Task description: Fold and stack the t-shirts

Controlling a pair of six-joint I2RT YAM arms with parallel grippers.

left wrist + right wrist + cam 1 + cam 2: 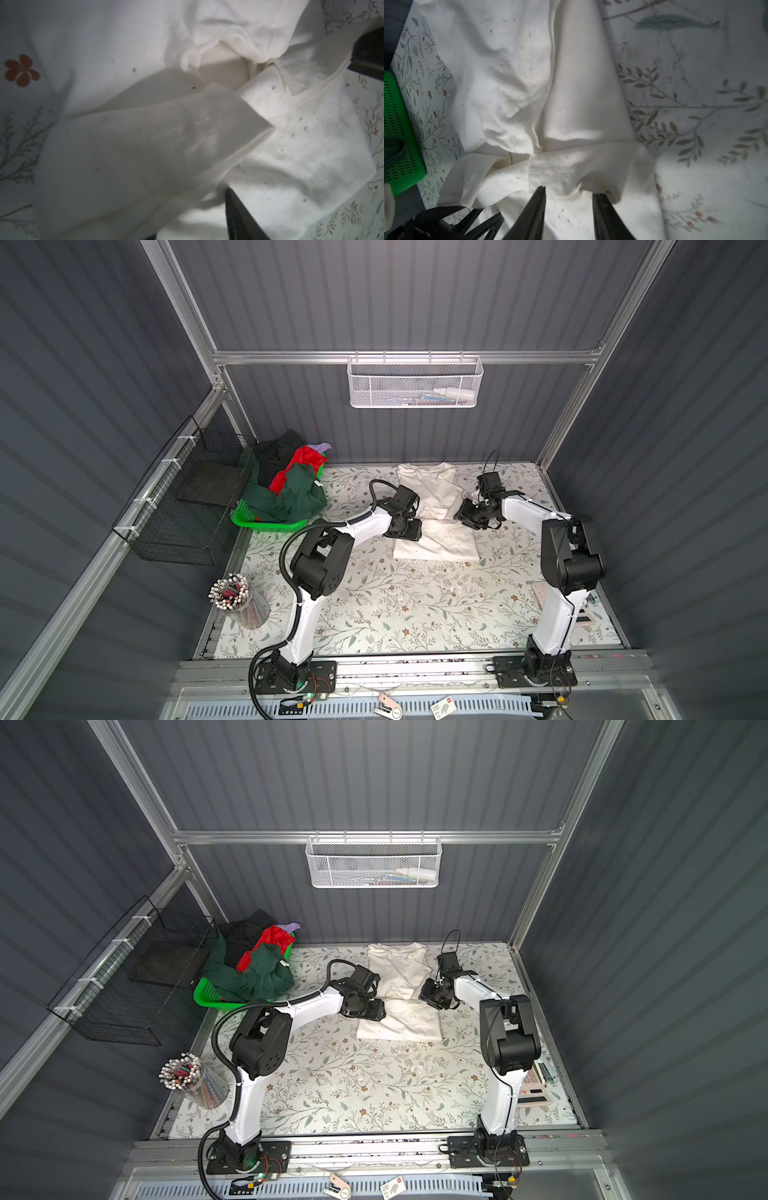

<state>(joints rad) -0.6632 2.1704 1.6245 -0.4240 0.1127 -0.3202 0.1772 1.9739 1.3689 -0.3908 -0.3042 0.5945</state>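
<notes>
A cream-white t-shirt [436, 497] [401, 973] lies at the back middle of the table, its near part folded into a flat block [440, 545]. No print shows. My left gripper [411, 531] [376, 1011] is low at the block's left edge. In the left wrist view [191, 207] one finger [239, 218] shows, and a loose flap [166, 135] covers the other. My right gripper [465, 516] [428, 996] is at the shirt's right edge. In the right wrist view [571, 191] its fingers stand apart, tips against a hemmed fold [560, 166]. Dark green [291, 497], red [305, 460], black [278, 448] and lavender [320, 446] t-shirts are heaped at the back left.
The heap fills a green plastic basket [266, 524] in the back left corner. A black wire rack [183, 506] hangs on the left wall. A jar of pencils [241, 605] stands at the front left. A white mesh basket [413, 383] hangs on the back rail. A pinkish device [544, 593] lies behind the right arm.
</notes>
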